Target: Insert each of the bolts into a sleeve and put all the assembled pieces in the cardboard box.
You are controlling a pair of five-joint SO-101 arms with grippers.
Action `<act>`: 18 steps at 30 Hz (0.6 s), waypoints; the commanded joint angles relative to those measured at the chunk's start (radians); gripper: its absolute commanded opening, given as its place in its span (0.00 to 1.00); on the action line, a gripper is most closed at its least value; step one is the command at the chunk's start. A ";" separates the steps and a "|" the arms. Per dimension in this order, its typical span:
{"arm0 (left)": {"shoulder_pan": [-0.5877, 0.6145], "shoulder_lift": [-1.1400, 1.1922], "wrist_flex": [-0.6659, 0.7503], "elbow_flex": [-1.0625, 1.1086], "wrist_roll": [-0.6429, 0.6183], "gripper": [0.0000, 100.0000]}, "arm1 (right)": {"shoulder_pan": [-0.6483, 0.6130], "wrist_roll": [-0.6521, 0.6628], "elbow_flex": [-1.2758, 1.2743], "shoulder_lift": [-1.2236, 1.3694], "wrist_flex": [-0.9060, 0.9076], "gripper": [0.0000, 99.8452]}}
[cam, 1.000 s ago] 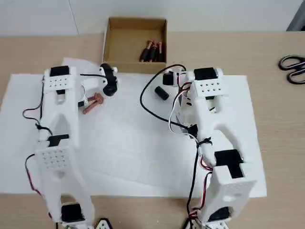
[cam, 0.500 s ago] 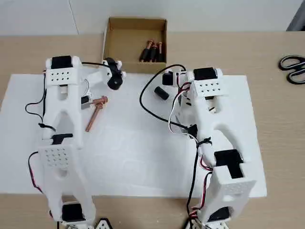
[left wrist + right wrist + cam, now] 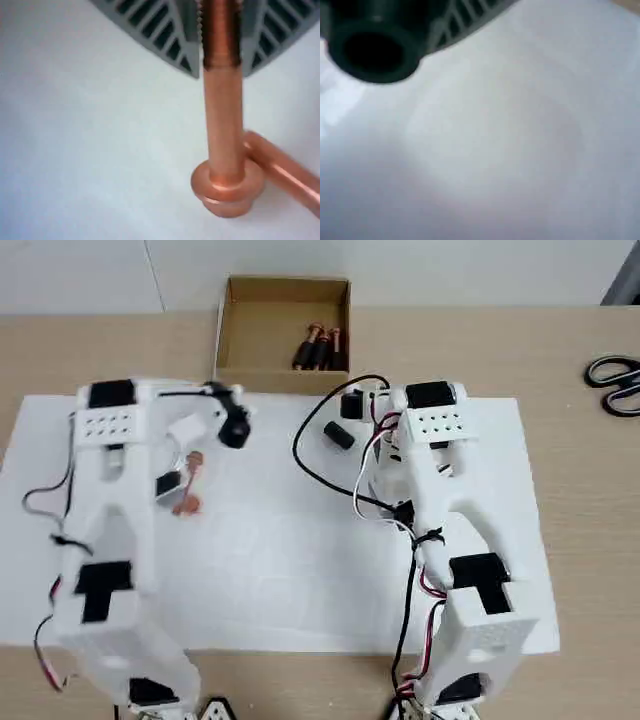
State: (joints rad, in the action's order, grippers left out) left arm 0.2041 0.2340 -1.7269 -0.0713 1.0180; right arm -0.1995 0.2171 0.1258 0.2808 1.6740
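My left gripper (image 3: 221, 45) is shut on the threaded end of a copper bolt (image 3: 223, 125), which hangs head down just over the white paper. A second copper bolt (image 3: 286, 173) lies on the paper against that head. From above, both bolts (image 3: 189, 483) sit beside the left arm's gripper (image 3: 176, 483). My right gripper (image 3: 390, 30) holds a black sleeve (image 3: 370, 51) with its bore showing, above the paper. In the high view a black sleeve (image 3: 338, 435) sits by the right arm's wrist. The cardboard box (image 3: 262, 330) at the back holds several assembled pieces (image 3: 320, 346).
White paper (image 3: 290, 550) covers the table under both arms. Loose black and red cables (image 3: 330, 475) loop between the arms. Scissors (image 3: 614, 383) lie at the far right edge of the wooden table.
The left arm has swung back toward the near left. The bolt that lay flat on the paper still lies there. The right arm has kept still.
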 commanded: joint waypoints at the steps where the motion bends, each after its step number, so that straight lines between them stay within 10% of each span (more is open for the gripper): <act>1: 0.020 -0.078 0.017 0.076 -0.002 0.01 | 0.005 0.008 0.020 -0.073 -0.002 0.00; 18: -0.063 -0.078 0.052 0.297 0.003 0.09 | 0.005 0.005 0.021 -0.073 -0.001 0.00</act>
State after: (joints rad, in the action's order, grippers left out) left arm 0.1580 0.1910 -1.6625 0.2232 1.0180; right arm -0.1979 0.2171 0.1258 0.2808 1.6740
